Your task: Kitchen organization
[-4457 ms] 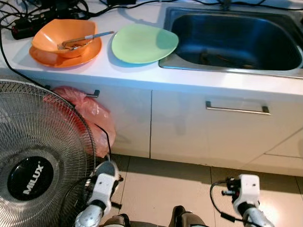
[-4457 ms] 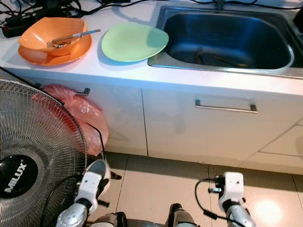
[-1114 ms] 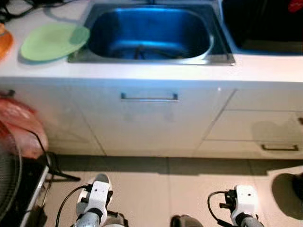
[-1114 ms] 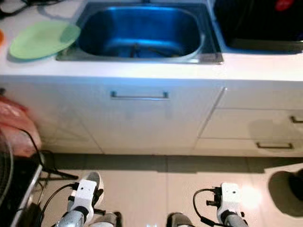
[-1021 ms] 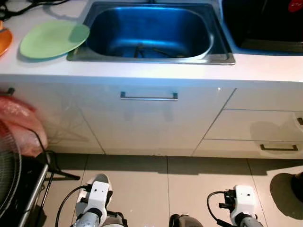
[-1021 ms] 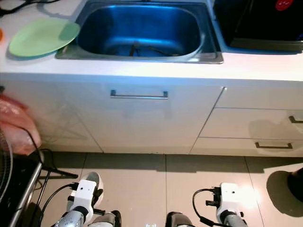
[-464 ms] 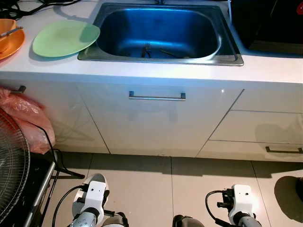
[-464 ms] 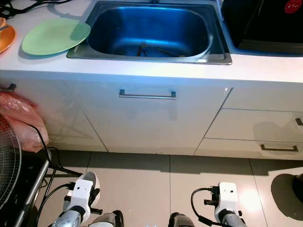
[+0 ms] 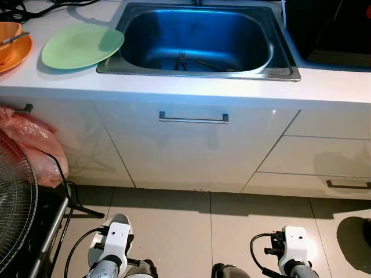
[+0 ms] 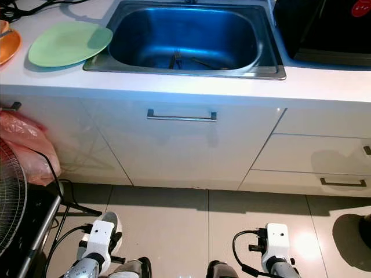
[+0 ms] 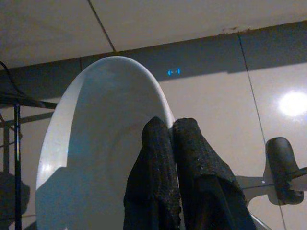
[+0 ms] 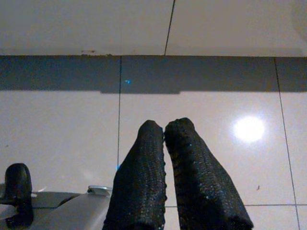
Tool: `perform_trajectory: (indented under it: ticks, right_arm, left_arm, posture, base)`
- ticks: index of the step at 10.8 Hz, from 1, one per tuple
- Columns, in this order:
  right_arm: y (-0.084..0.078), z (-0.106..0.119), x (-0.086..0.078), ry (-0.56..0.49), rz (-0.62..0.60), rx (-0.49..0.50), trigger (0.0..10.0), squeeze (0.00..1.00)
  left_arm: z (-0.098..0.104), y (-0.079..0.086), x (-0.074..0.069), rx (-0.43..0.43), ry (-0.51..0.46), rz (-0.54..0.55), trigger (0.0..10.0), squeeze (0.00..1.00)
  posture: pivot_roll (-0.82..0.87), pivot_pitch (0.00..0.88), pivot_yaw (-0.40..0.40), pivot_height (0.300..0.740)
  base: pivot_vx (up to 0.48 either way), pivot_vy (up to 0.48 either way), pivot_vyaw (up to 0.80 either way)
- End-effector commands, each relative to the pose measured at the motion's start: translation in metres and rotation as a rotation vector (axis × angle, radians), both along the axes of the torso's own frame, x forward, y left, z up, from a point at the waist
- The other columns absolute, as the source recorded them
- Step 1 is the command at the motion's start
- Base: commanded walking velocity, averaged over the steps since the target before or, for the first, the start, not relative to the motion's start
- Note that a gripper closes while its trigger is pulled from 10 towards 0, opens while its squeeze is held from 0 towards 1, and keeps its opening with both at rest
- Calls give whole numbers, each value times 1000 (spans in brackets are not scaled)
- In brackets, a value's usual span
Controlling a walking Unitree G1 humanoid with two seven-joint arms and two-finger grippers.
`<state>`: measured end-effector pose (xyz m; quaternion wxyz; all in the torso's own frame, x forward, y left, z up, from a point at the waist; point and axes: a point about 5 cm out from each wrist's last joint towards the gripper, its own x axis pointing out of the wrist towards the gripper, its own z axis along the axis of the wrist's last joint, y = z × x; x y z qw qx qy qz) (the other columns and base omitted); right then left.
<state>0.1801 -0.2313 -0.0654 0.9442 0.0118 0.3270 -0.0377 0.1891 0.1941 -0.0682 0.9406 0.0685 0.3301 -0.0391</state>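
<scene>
The white bowl (image 11: pixel 91 143) hangs at my left side, low over the floor tiles (image 9: pixel 174 231), pinched by its rim in my left gripper (image 11: pixel 170 132), whose two black fingers are closed together on that thin edge. I judge it to be ceramic or hard plastic: stiff, smooth, likely slippery on a rim grip, and breakable if it drops onto tile. The hold sits at one point of the rim, so the bowl's weight pulls on it like a lever; I should keep the wrist steady and avoid swinging.

My right gripper (image 12: pixel 165 132) hangs idle over the tiles, its fingers pressed together with nothing between them.

Ahead of me stands the white counter (image 9: pixel 191 90) with the steel sink (image 9: pixel 197 69), some cutlery (image 9: pixel 181 59) lying in its basin. To the sink's left rests a green plate (image 9: pixel 81 45), its edge overlapping the sink's rim, and further left an orange dish (image 9: pixel 13 49).
</scene>
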Motion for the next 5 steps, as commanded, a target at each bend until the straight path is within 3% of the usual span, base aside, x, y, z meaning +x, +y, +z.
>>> perform_trajectory:
  ticks: [1, 5]
  right_arm:
    - [2, -5, -7, 38, 4, 3, 10000, 0]
    - [4, -5, -6, 42, 8, 10, 10000, 0]
  left_arm:
    - [-4, 2, -6, 14, 30, 1, 10000, 0]
    - [-4, 2, -6, 16, 34, 0, 10000, 0]
  posture:
    - [33, 172, 8, 740]
    - [36, 170, 7, 740]
  base:
    - [0, 0, 0]
    - [0, 0, 0]
